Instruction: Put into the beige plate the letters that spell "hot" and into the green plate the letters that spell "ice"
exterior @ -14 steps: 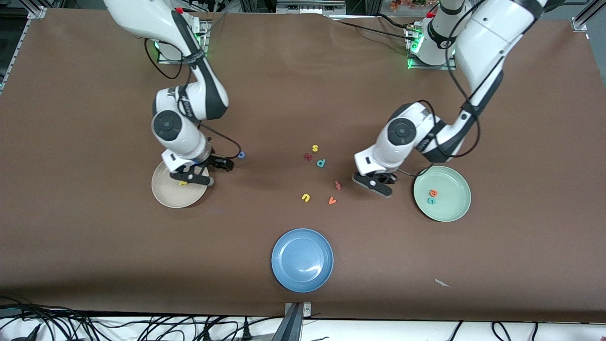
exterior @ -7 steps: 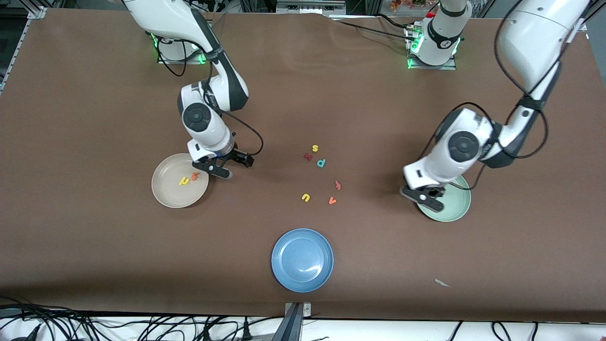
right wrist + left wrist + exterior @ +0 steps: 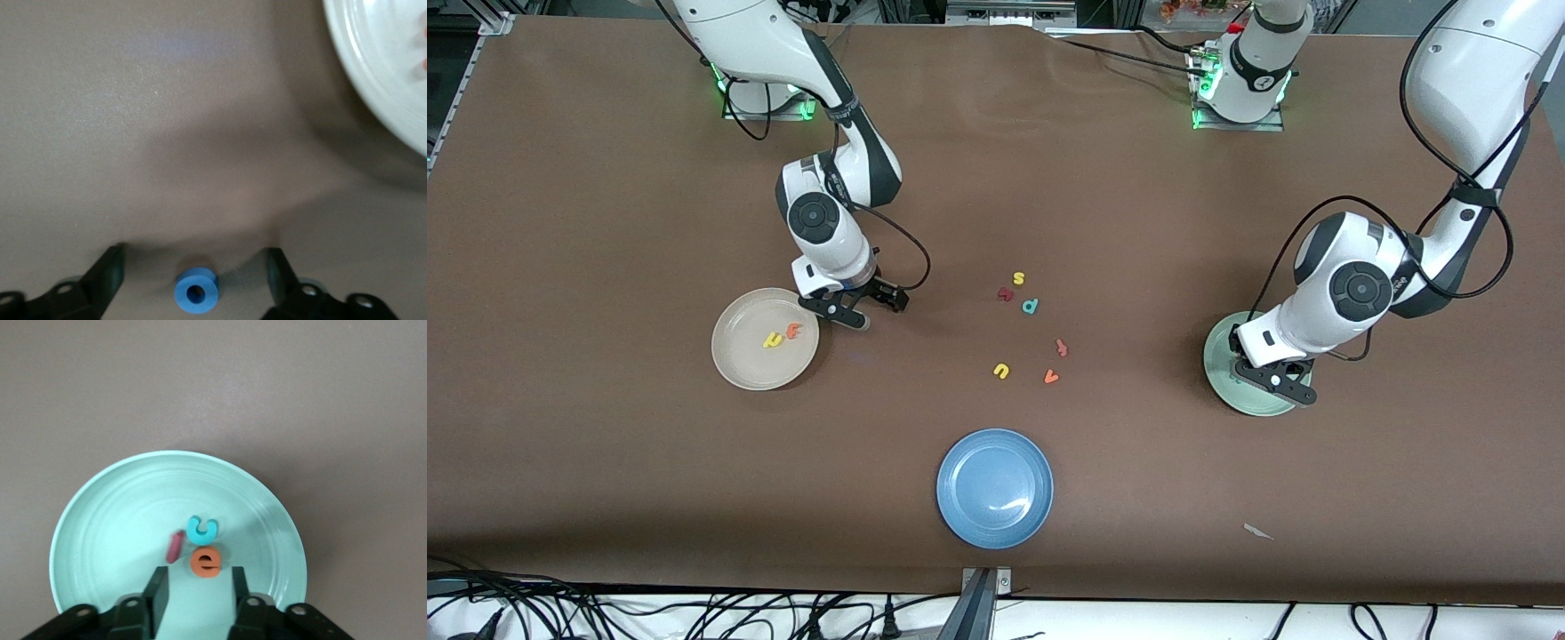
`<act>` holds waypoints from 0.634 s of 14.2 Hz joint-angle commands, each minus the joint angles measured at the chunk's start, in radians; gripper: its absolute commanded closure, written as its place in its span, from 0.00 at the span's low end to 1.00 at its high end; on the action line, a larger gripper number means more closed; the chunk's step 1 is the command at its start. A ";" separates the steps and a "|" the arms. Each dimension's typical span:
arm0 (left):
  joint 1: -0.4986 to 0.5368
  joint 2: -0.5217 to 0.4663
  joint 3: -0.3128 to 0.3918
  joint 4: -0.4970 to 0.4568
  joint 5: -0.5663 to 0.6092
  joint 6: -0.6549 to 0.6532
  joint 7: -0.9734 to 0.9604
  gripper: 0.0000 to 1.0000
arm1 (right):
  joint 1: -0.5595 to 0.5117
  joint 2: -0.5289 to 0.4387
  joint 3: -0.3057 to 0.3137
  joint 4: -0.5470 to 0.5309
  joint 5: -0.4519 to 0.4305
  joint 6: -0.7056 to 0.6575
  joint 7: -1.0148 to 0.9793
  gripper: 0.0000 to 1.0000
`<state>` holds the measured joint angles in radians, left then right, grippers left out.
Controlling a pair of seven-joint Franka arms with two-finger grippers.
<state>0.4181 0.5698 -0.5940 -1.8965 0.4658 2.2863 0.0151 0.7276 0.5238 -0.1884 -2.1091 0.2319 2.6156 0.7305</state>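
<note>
The right pincer point(image 3: 195, 267) is straddling the blue "o" point(image 3: 196, 291) with bare counter point(image 3: 605, 196) showing on either side of it, and the beige plate point(image 3: 738, 356) is sitting just beside. The left pincer point(image 3: 199, 593) is hanging over the green plate point(image 3: 120, 520), its fingers spread, with the "c" point(image 3: 201, 530), "e" point(image 3: 205, 561) and "i" point(image 3: 175, 547) crowding the plate's middle while the rim area is lying open.

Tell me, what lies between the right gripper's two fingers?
The blue "o" lies on the table between the open right gripper's fingers, seen in the right wrist view.
</note>
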 commanded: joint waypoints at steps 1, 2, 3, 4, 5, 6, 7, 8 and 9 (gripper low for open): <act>0.036 -0.043 -0.079 0.004 -0.013 -0.076 -0.009 0.00 | 0.006 -0.016 0.006 -0.020 0.012 0.020 0.009 0.16; 0.037 -0.063 -0.092 0.005 -0.054 -0.100 -0.010 0.00 | 0.006 -0.019 0.012 -0.022 0.012 0.018 0.009 0.21; 0.036 -0.092 -0.095 0.007 -0.094 -0.126 -0.012 0.00 | 0.006 -0.022 0.014 -0.026 0.012 0.017 0.009 0.23; 0.030 -0.120 -0.096 0.016 -0.120 -0.157 -0.012 0.00 | 0.006 -0.024 0.014 -0.029 0.012 0.017 0.009 0.26; 0.027 -0.145 -0.098 0.033 -0.136 -0.204 -0.011 0.00 | 0.006 -0.025 0.014 -0.029 0.012 0.014 0.009 0.27; 0.025 -0.162 -0.104 0.060 -0.138 -0.272 -0.009 0.00 | 0.006 -0.027 0.014 -0.031 0.012 0.014 0.009 0.30; 0.031 -0.178 -0.137 0.088 -0.138 -0.345 -0.010 0.00 | 0.006 -0.027 0.017 -0.031 0.012 0.014 0.010 0.33; 0.036 -0.191 -0.160 0.115 -0.148 -0.402 -0.017 0.00 | 0.006 -0.027 0.017 -0.031 0.014 0.014 0.010 0.35; 0.036 -0.215 -0.165 0.155 -0.174 -0.459 -0.026 0.00 | 0.006 -0.031 0.017 -0.037 0.012 0.012 0.010 0.39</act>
<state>0.4436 0.4099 -0.7294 -1.7938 0.3371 1.9349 0.0008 0.7278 0.5122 -0.1809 -2.1132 0.2319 2.6162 0.7322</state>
